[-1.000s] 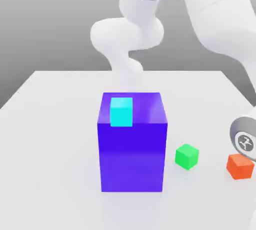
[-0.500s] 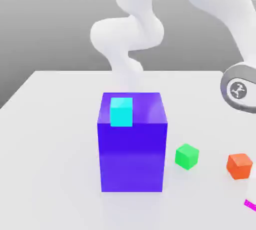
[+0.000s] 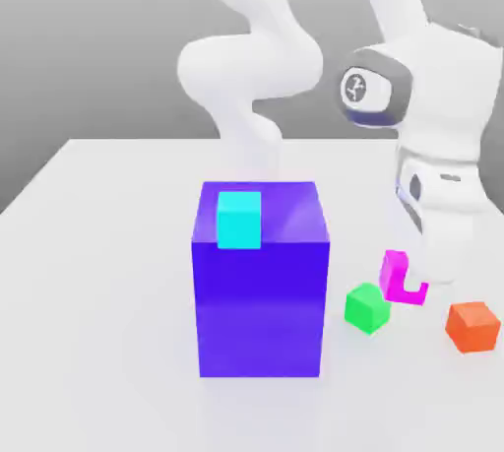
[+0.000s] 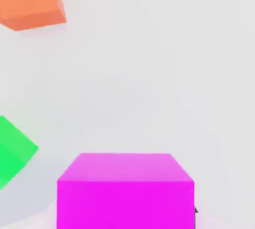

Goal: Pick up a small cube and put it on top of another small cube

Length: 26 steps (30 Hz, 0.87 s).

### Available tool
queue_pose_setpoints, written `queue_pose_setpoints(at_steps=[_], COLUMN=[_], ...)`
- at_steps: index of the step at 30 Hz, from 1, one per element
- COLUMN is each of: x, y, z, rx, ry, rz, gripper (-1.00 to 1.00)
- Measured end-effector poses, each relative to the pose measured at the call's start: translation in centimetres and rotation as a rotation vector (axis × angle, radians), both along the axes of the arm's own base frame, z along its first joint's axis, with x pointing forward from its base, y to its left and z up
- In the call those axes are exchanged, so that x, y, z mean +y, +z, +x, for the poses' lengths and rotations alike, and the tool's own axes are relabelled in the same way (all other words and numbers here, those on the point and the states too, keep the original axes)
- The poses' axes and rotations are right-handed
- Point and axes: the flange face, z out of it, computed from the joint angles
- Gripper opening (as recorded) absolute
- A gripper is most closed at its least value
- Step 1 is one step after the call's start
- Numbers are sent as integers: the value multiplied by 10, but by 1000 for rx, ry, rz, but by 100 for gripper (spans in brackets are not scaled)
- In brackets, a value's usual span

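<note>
From the exterior view's left, you have a glossy cyan cube (image 3: 239, 221) on a tall, shiny blue box (image 3: 261, 307), then a smooth green cube (image 3: 367, 308) on the pale, plain table (image 3: 108, 292). Just beside it, your gripper (image 3: 413, 278) pinches the magenta cube (image 3: 393, 281) between its fingers; the sharp-edged orange-red cube (image 3: 472, 327) sits furthest right, near them.
</note>
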Motion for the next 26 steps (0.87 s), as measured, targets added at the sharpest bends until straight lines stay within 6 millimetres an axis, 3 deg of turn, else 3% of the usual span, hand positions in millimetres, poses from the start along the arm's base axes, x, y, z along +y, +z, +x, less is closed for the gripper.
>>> queue_pose_setpoints(at_steps=[5, 16, 17, 23, 26], x=[-8, -9, -10, -9, -7], y=[-18, -76, -81, -84, -73], z=[-56, -61, -61, -62, -61], rx=[82, 91, 89, 87, 90], ry=[224, 244, 244, 248, 249], rz=[61, 72, 68, 67, 74], gripper=[-100, -100, 100, 100, 100])
